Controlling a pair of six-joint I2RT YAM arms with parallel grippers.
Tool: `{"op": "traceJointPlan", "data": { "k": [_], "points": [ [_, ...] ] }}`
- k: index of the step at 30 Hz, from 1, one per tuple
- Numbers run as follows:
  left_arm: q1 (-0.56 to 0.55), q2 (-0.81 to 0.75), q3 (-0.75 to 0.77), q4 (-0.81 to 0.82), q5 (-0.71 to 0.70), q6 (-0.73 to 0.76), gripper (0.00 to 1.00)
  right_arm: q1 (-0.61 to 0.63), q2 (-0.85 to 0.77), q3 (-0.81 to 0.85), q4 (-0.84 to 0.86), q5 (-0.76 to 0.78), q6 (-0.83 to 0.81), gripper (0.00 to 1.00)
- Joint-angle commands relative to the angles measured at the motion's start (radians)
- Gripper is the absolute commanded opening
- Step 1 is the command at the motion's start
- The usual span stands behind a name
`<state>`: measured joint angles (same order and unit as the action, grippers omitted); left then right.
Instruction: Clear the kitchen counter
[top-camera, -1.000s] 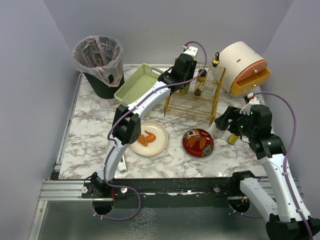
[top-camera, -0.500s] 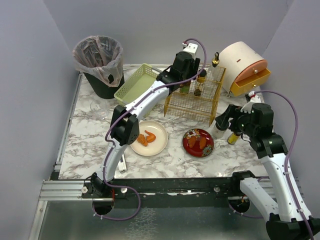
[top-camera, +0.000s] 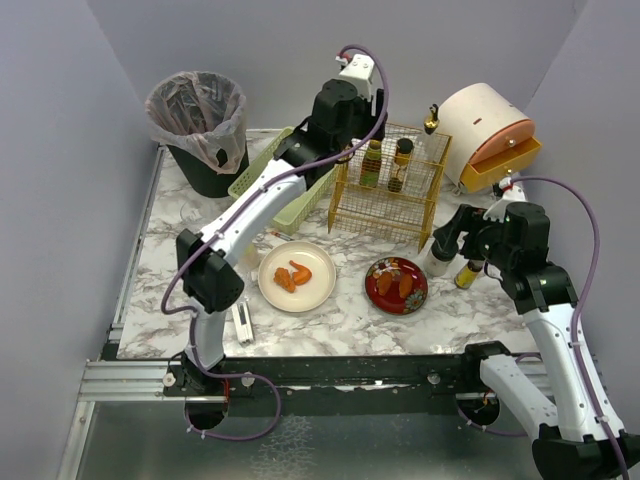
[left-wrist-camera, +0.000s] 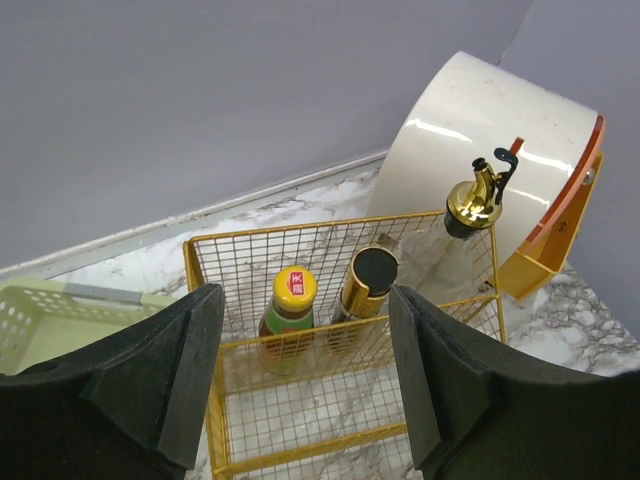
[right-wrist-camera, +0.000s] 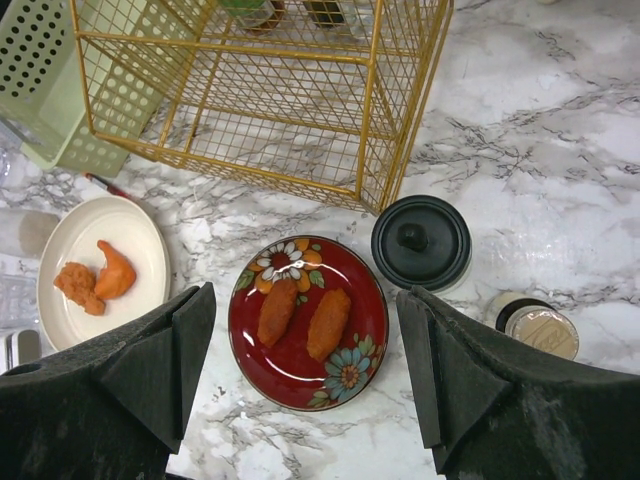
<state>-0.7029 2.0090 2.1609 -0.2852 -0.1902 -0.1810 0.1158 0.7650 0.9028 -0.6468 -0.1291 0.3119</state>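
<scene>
Counter (top-camera: 165, 290): spans the workspace, bearing rack (top-camera: 390, 205), plate (right-wrist-camera: 308, 322) and jar (right-wrist-camera: 421, 242).
Left gripper (left-wrist-camera: 303, 390): apart, empty, above rack.
Right gripper (right-wrist-camera: 305, 385): apart, empty. Best centred over jar before descending, clear of rack.

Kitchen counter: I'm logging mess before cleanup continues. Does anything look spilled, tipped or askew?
Nothing is spilled on the kitchen counter: the yellow-capped sauce bottle stands upright in the yellow wire rack, and food sits on the cream plate and red plate. Only the cream bread box looks odd, its orange front ajar.
</scene>
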Motion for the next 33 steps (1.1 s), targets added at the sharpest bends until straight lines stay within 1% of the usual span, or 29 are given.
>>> {"op": "traceJointPlan", "data": {
  "k": [1, 4, 7, 12, 15, 18, 21, 26, 30, 33],
  "points": [
    [-0.006, -0.156, -0.158, -0.053, -0.068, -0.033, 0.74, -0.005, -0.001, 0.03, -0.023, 0.006, -0.014, 0.8],
    [-0.004, -0.277, -0.307, -0.063, -0.114, -0.046, 0.76, -0.005, 0.001, 0.033, -0.036, 0.014, -0.013, 0.8],
    [0.002, -0.39, -0.462, -0.075, -0.148, -0.065, 0.8, -0.004, 0.026, 0.051, -0.083, 0.05, -0.008, 0.8],
    [0.025, -0.574, -0.708, -0.094, -0.177, -0.108, 0.88, -0.004, 0.046, 0.053, -0.119, 0.174, 0.02, 0.8],
    [0.042, -0.662, -0.808, -0.131, -0.193, -0.128, 0.92, -0.004, 0.063, 0.083, -0.155, 0.26, 0.034, 0.8],
    [0.053, -0.738, -0.882, -0.158, -0.224, -0.133, 0.95, -0.005, 0.079, 0.117, -0.194, 0.352, 0.051, 0.8],
    [0.065, -0.798, -0.939, -0.172, -0.256, -0.121, 0.99, -0.005, 0.098, 0.146, -0.251, 0.446, 0.126, 0.8],
    [0.087, -0.854, -0.975, -0.196, -0.294, -0.09, 0.99, -0.004, 0.15, 0.171, -0.358, 0.558, 0.255, 0.81],
    [0.097, -0.871, -0.999, -0.198, -0.314, -0.058, 0.99, -0.005, 0.172, 0.134, -0.348, 0.62, 0.26, 0.82],
    [0.1, -0.87, -1.019, -0.193, -0.333, -0.032, 0.99, -0.004, 0.164, 0.113, -0.295, 0.578, 0.224, 0.82]
  ]
}}
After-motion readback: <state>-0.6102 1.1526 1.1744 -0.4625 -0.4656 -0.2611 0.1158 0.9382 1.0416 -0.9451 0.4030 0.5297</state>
